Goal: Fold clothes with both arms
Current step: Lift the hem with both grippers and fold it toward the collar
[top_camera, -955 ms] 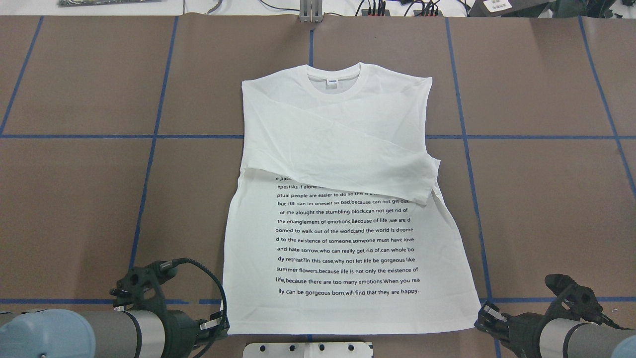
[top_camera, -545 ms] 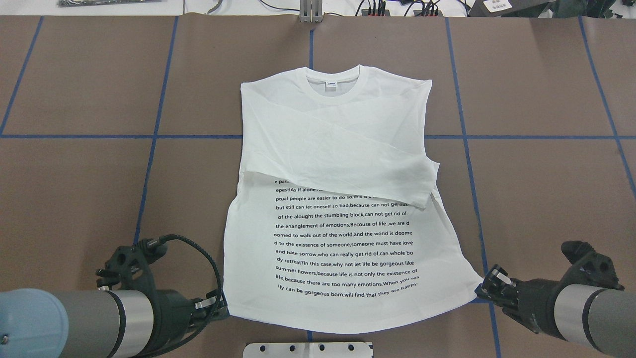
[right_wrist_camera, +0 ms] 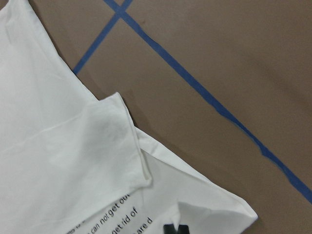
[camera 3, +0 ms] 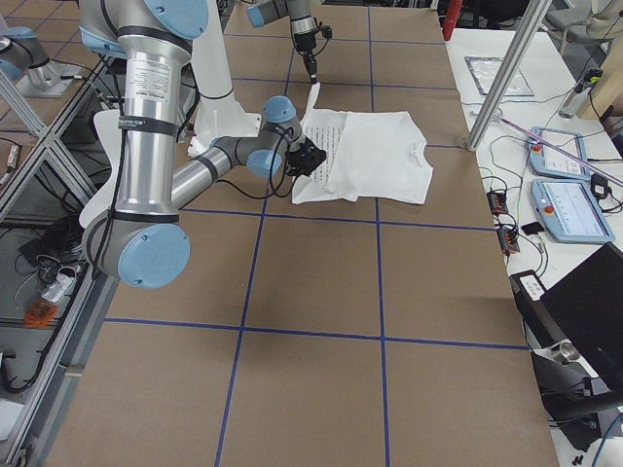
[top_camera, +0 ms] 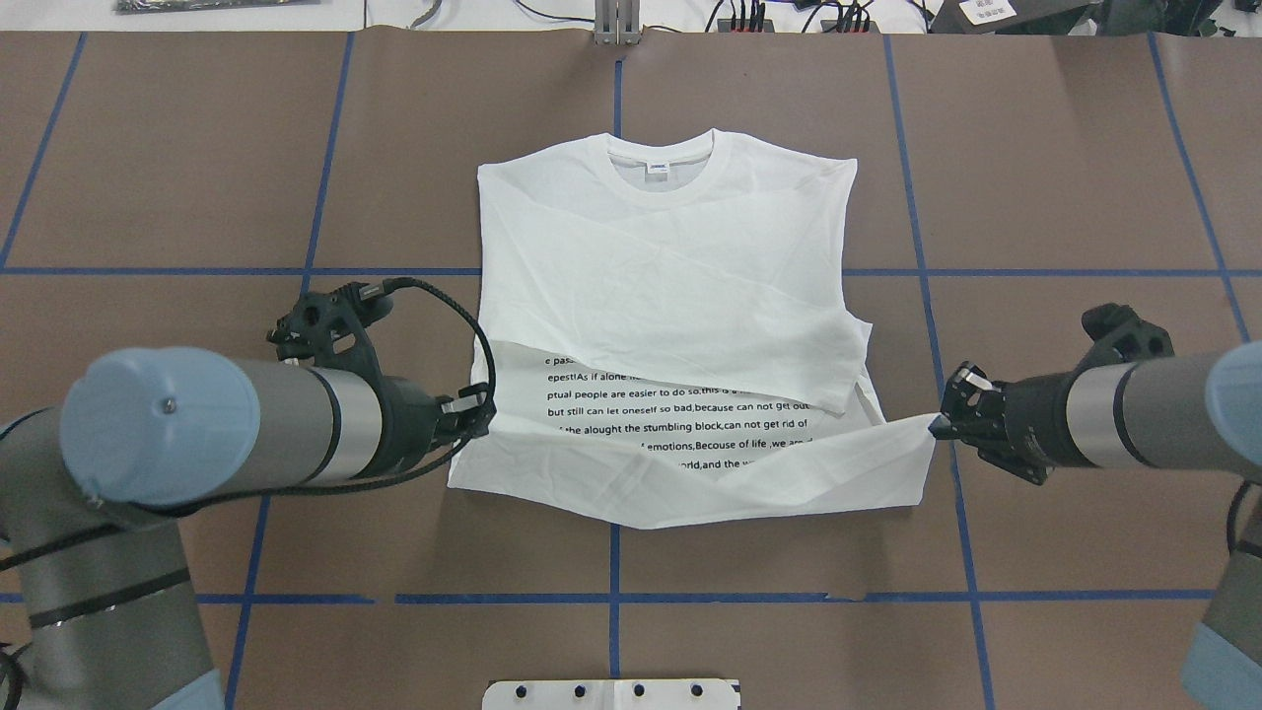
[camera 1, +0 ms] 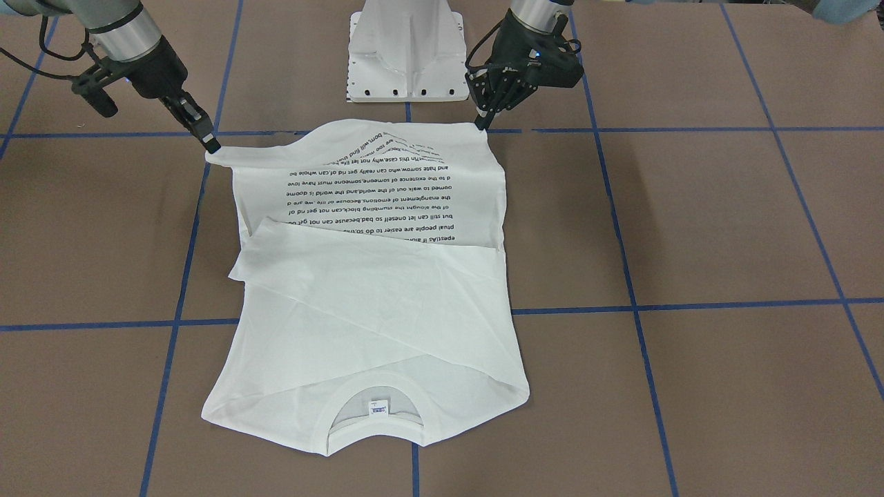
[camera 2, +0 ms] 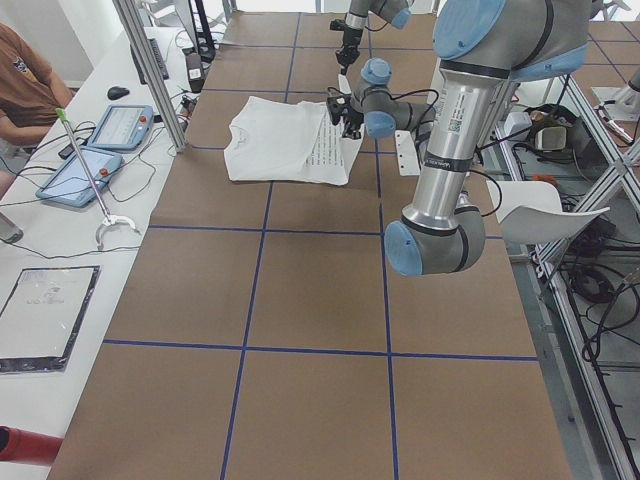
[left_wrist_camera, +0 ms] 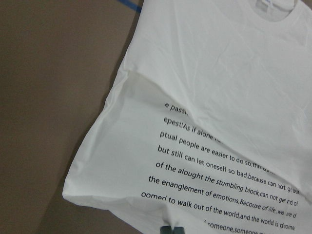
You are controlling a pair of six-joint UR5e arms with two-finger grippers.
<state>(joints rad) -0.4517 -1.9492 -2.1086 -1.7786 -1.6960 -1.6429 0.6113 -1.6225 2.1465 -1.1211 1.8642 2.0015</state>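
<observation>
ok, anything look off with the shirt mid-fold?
One thing: the sleeve cuff pokes past the T-shirt side edge on the robot's right. The hem sags between the left end effector and right end effector, which is normal for a lifted fold. No damage visible.

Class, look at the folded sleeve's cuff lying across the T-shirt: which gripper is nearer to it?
Right. The right gripper grips the hem corner just beside the cuff; the left gripper grips the opposite hem corner, across the T-shirt from it.
</observation>
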